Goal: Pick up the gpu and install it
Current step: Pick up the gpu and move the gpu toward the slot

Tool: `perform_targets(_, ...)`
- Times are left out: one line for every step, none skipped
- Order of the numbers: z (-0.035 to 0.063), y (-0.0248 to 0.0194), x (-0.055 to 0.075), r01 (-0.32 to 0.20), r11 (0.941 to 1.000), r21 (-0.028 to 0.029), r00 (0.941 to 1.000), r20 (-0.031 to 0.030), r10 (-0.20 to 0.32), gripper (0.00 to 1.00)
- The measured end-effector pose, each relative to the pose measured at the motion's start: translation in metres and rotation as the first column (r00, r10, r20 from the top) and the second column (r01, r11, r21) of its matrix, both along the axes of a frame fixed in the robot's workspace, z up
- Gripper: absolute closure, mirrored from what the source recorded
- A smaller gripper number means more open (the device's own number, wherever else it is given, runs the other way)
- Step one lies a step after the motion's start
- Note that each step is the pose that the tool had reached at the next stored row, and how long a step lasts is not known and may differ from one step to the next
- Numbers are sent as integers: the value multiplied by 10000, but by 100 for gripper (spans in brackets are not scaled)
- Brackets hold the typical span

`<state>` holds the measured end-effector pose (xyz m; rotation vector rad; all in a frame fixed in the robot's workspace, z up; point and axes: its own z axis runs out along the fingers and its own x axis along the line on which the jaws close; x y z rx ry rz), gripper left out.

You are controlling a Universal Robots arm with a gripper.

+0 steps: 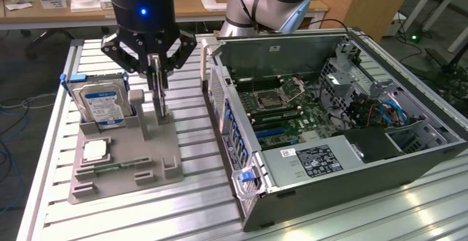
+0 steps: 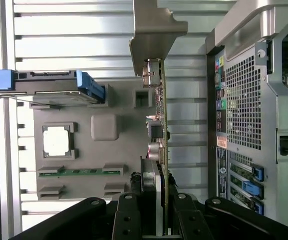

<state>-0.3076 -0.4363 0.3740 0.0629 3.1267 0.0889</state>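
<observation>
Gripper (image 1: 157,81) jaws pinching gpu (image 1: 160,107), card on edge.
The gpu stands upright over the gray holder (image 1: 124,167), along its edge nearest the computer case (image 1: 343,167); the hard drive (image 1: 102,101) stands at the holder's opposite back corner.

The end effector (image 1: 157,79) hangs straight down from a black wrist (image 1: 142,3) with a blue light lit. Its two fingers (image 1: 152,70) are closed on the upper edge of the upright gpu (image 1: 159,107). The arm's grey elbow (image 1: 267,3) stands behind, toward the exterior view's right.
</observation>
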Motion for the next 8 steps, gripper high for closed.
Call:
perform_targets(31, 0, 0, 0, 10000, 1, 10000, 0, 0, 72)
perform_targets(61, 0, 0, 0, 10000, 2, 10000, 0, 0, 72)
perform_targets(91, 0, 0, 0, 10000, 2, 10000, 0, 0, 72)
perform_targets(121, 0, 0, 0, 10000, 3, 10000, 1, 0, 72)
perform_targets(154, 0, 0, 0, 10000, 4, 10000, 0, 0, 72)
perform_targets(183, 0, 0, 0, 10000, 4, 10000, 0, 0, 72)
perform_targets(212, 0, 0, 0, 10000, 4, 10000, 0, 0, 72)
perform_targets(239, 0, 0, 0, 10000, 5, 10000, 0, 0, 72)
